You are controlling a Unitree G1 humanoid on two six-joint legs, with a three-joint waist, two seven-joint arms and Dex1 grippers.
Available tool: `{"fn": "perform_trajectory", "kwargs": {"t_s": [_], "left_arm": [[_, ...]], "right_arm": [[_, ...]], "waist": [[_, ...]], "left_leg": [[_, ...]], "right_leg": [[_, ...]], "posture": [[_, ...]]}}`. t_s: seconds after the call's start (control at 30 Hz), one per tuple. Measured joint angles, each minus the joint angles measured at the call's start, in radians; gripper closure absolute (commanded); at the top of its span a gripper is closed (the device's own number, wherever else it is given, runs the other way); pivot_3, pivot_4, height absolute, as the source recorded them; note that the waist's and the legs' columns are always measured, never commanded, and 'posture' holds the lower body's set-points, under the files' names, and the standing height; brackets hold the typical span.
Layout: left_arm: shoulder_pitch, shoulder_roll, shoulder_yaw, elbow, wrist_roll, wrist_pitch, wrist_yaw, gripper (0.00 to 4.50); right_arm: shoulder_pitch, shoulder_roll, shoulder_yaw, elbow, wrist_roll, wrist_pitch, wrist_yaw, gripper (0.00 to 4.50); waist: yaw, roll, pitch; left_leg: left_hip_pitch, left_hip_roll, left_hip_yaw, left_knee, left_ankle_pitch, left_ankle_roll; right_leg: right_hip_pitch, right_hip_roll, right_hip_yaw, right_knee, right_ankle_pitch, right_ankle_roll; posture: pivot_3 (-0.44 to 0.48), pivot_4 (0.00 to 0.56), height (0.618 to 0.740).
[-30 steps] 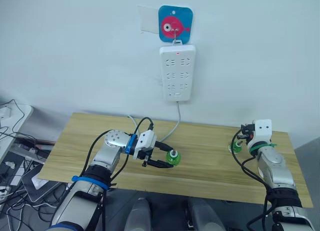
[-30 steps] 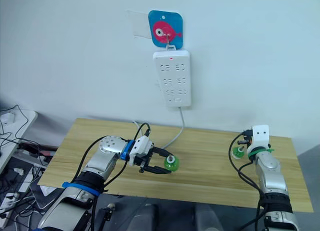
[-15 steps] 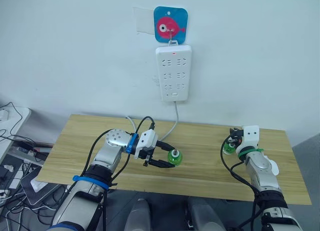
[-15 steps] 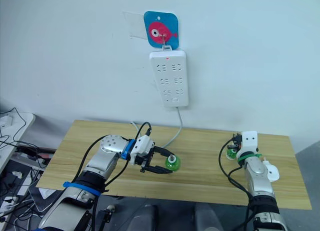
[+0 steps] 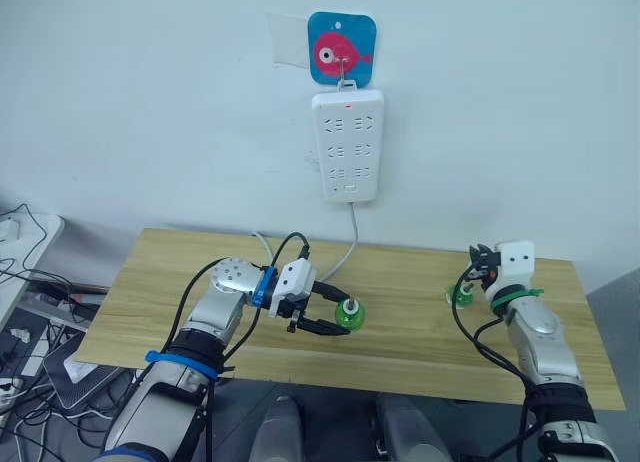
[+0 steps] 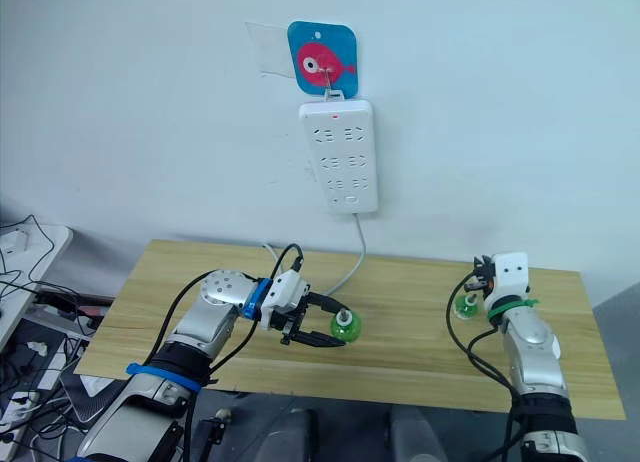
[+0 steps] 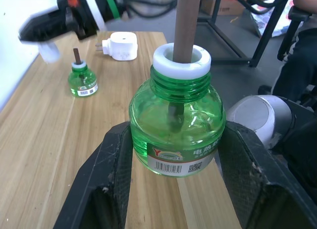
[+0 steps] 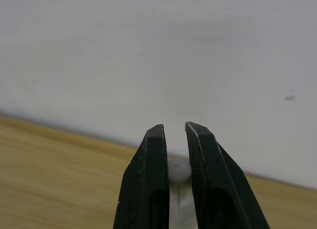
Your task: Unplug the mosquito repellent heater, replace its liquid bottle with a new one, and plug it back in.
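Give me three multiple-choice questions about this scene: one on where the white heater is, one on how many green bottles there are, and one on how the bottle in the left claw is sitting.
1. Where is the heater?
A. Plugged into the wall strip
B. Lying on the table
C. In the left claw

2. How many green bottles are there?
A. One
B. Two
C. Three

3. How is the bottle in the left claw sitting?
A. On its side
B. Upside down
C. Upright

Answers:
1 B: the heater rests on the table.
2 B: there is the held bottle and a second bottle.
3 C: its wick points up between the fingers of the left claw.
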Motion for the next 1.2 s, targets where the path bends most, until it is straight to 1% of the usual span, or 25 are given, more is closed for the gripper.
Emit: {"fn": "perform_trajectory", "kwargs": {"t_s": [0.27,0.4,0.6,0.77,1.0,1.2], "left_arm": [[0.000,-0.009,0.000,0.000,0.000,-0.002,0.001,2.32],[-0.001,-0.012,0.000,0.004,0.000,-0.003,0.000,2.32],[-0.003,-0.017,0.000,0.006,0.000,-0.004,0.000,2.32],[-0.003,-0.014,0.000,0.006,0.000,-0.004,0.000,2.32],[-0.001,-0.007,0.000,0.003,0.000,-0.003,0.001,2.32],[0.000,-0.006,0.000,0.002,0.000,-0.002,0.004,2.32]], "right_arm": [[0.006,-0.009,-0.008,-0.203,0.054,0.151,0.006,4.28],[0.006,0.022,0.016,-0.282,0.084,0.217,0.020,4.28],[0.020,0.075,0.080,-0.305,0.099,0.263,0.030,4.28],[0.025,0.135,0.108,-0.218,0.064,0.228,0.007,4.28],[-0.013,0.154,0.136,-0.037,-0.014,0.113,-0.015,4.28],[-0.040,0.164,0.146,0.059,-0.057,0.042,-0.036,4.28]], "waist": [[0.000,0.000,0.000],[-0.001,0.000,0.000],[0.001,0.000,0.000],[0.001,0.000,0.000],[0.002,0.001,0.000],[0.002,0.001,0.000]], "left_leg": [[0.000,0.000,0.000,0.000,0.000,0.000],[0.000,0.000,-0.001,0.000,0.000,0.000],[-0.001,0.000,-0.001,0.000,0.000,0.000],[-0.001,0.000,-0.001,0.000,0.000,0.000],[-0.001,0.000,-0.001,0.000,0.000,0.000],[-0.001,0.000,-0.001,0.000,0.000,0.000]], "right_leg": [[0.000,0.000,0.000,0.000,0.000,0.000],[0.000,0.000,0.000,0.000,0.000,0.000],[0.000,0.000,-0.001,-0.001,0.000,0.000],[-0.001,0.000,-0.001,-0.001,0.000,0.000],[-0.001,0.000,-0.001,-0.001,0.000,0.000],[-0.001,0.000,-0.001,-0.001,0.000,0.000]], "posture": [[0.008,0.195,0.740],[0.011,0.194,0.740],[0.021,0.193,0.740],[0.027,0.192,0.740],[0.036,0.199,0.740],[0.040,0.201,0.740]]}}
